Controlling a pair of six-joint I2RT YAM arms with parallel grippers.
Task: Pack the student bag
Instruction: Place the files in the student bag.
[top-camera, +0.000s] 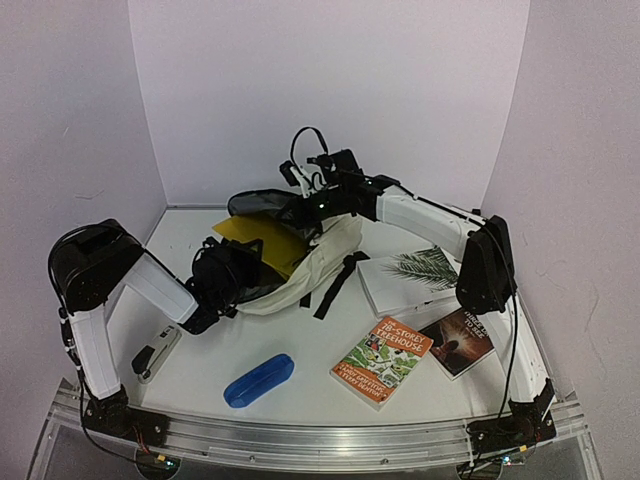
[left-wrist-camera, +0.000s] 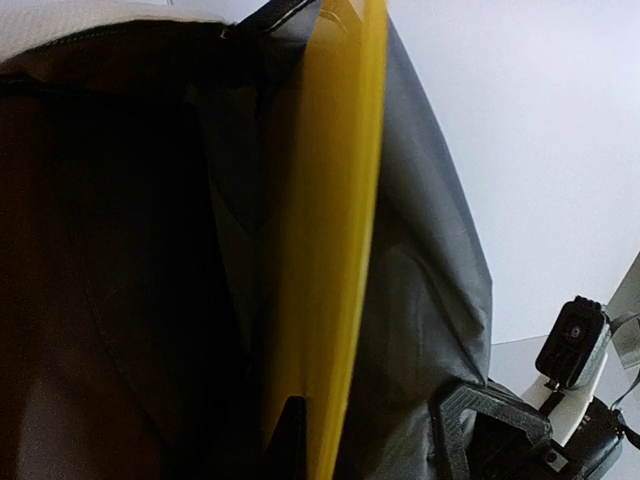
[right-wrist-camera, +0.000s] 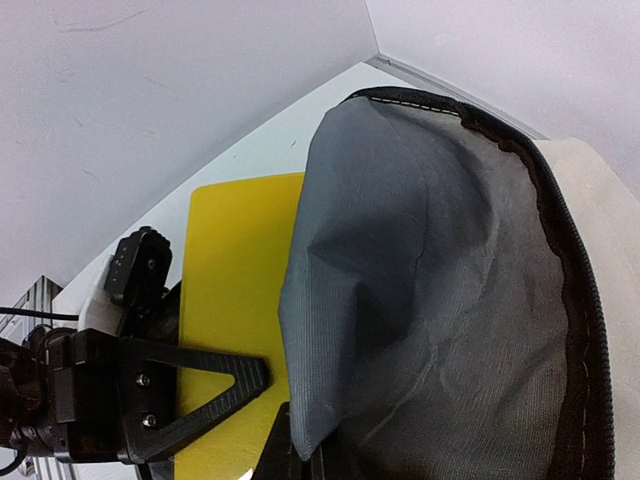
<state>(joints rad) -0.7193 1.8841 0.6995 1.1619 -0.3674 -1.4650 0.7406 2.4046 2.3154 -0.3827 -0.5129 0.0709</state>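
The cream student bag (top-camera: 322, 262) lies at the table's middle with its mouth facing left. Its grey lining (right-wrist-camera: 440, 300) is lifted. A flat yellow folder (top-camera: 262, 240) sticks halfway into the mouth. My right gripper (top-camera: 300, 212) is shut on the edge of the bag's lining (right-wrist-camera: 310, 460) and holds the flap up. My left gripper (top-camera: 243, 262) is at the mouth, its jaws shut on the folder (left-wrist-camera: 335, 250). One finger (left-wrist-camera: 290, 440) is against the yellow face. The other finger (left-wrist-camera: 470, 425) is against the other face.
A blue pencil case (top-camera: 259, 379) lies at the front. A colourful book (top-camera: 381, 360), a dark book (top-camera: 459, 340) and a white book with a palm leaf (top-camera: 412, 278) lie to the right. A black-and-white stapler-like thing (top-camera: 155, 352) is at the front left. Walls stand close behind.
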